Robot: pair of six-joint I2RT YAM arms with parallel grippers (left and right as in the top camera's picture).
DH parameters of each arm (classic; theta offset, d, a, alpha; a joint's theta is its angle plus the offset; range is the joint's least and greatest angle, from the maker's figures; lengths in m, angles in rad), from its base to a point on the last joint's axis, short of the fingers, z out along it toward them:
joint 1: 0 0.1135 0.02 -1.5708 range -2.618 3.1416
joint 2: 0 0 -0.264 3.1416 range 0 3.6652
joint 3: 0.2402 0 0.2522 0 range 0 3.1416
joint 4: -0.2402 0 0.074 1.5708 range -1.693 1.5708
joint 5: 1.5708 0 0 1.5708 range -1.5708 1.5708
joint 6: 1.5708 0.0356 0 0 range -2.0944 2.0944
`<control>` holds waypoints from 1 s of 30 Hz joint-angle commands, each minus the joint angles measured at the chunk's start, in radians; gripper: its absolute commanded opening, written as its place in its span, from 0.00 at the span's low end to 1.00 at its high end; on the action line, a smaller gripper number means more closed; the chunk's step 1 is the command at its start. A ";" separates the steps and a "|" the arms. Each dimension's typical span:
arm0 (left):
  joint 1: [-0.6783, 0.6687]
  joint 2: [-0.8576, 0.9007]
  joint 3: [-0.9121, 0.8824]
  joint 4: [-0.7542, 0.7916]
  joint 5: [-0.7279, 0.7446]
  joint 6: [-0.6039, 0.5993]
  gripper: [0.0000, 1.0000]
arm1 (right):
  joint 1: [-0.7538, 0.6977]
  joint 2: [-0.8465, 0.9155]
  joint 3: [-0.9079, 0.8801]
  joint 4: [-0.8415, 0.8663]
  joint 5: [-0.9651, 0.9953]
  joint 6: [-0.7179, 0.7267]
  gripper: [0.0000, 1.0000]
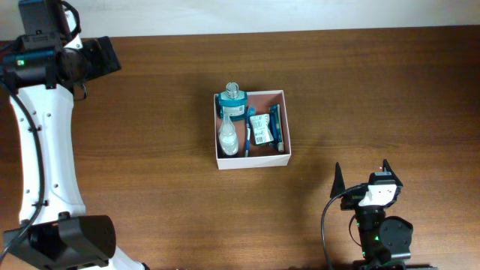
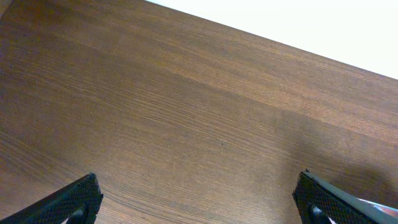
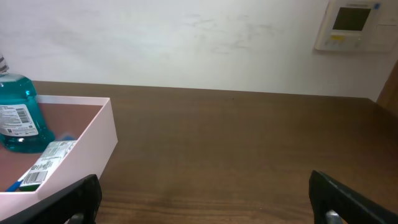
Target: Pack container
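Observation:
The container (image 1: 287, 126), a shallow square box with white walls and a brownish-pink inside, sits at the middle of the table. It holds a teal bottle (image 1: 232, 101), a clear bottle (image 1: 228, 136), a toothbrush (image 1: 247, 135) and small packets (image 1: 262, 129). In the right wrist view the container (image 3: 93, 134) is at the left with the teal bottle (image 3: 17, 118) in it. My left gripper (image 2: 198, 202) is open and empty over bare wood at the far left of the table. My right gripper (image 1: 361, 177) is open and empty at the near right, its fingers apart in its own view (image 3: 205, 199).
A white wall runs behind the table with a thermostat panel (image 3: 356, 25) on it. The table's far edge (image 2: 292, 46) lies close to my left gripper. My left arm's white link (image 1: 45, 150) stretches down the table's left side.

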State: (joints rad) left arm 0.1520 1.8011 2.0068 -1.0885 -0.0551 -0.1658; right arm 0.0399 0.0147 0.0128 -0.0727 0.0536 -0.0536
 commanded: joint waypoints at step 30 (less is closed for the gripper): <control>-0.111 -0.226 -0.011 0.002 0.008 -0.005 1.00 | -0.008 -0.011 -0.007 -0.006 -0.009 -0.002 0.99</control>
State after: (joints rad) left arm 0.0513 1.6657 1.9980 -1.0889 -0.0547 -0.1658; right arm 0.0399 0.0147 0.0128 -0.0727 0.0536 -0.0536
